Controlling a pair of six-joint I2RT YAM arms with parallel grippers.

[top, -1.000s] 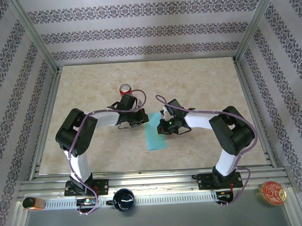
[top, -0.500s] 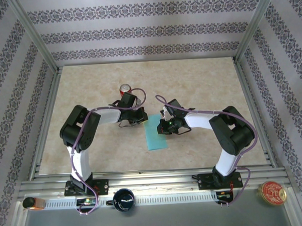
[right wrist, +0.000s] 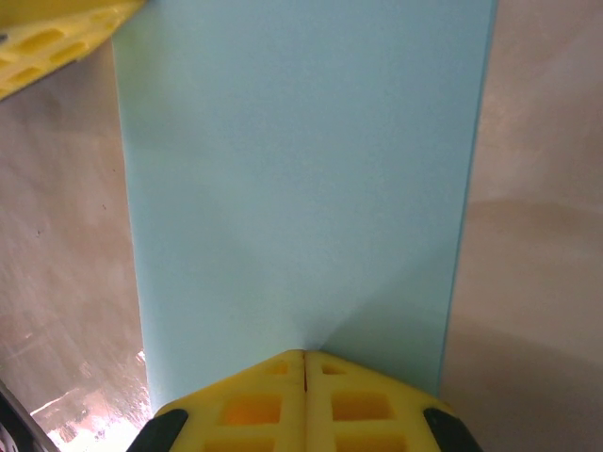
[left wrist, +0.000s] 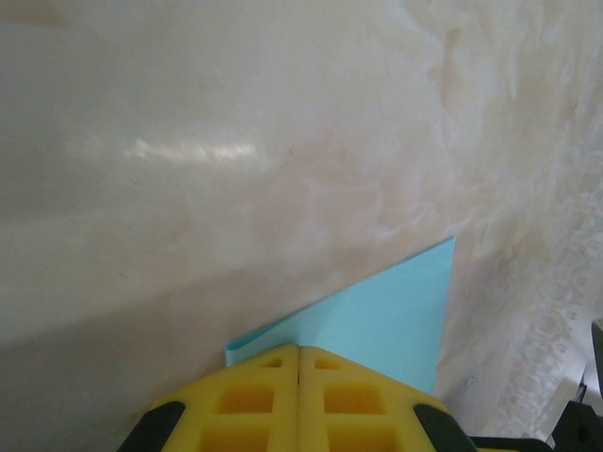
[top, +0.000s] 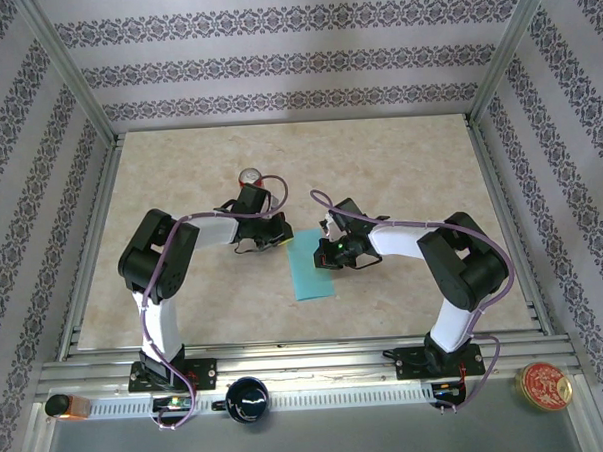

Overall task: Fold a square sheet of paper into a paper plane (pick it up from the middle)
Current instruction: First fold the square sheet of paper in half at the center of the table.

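1. Sheet (top: 310, 274): turquoise paper lying flat on the desk (top: 399, 172), in the middle of the top view. Its outline is a narrow upright rectangle, so I judge it already folded in half. In the left wrist view it is a pointed corner at lower right (left wrist: 386, 320). In the right wrist view it is a broad band running from the top edge down to the fingertips (right wrist: 301, 188).
2. My left pincer (top: 280, 239): at the sheet's upper left corner. The jaws are fully closed, yellow pads meeting at the bottom of its own view (left wrist: 300, 350), with the paper edge coming out from under the tips. I cannot tell whether the paper is nipped or only pressed.
3. My right pincer (top: 323, 253): near the middle of the sheet's face, jaws likewise closed tight (right wrist: 304, 356). Faint creases fan out from the tips, so there is contact. I cannot tell whether it is a grip or a press.
4. Can (top: 250, 177): red, upright, just above the left pincer in the top view, apart from the sheet.
5. Handling, as I judge it:
   - The sheet is very light, limp and easily creased.
   - It looks smooth, so it is likely to slide on the glossy desk under a sideways push.
   - It is prone to tear or crumple if pinched hard.
6. Where to take hold, as I judge it:
   - Nip a thin edge or corner with a shallow bite.
   - Pin the other side with closed tips so the folded layers stay aligned.
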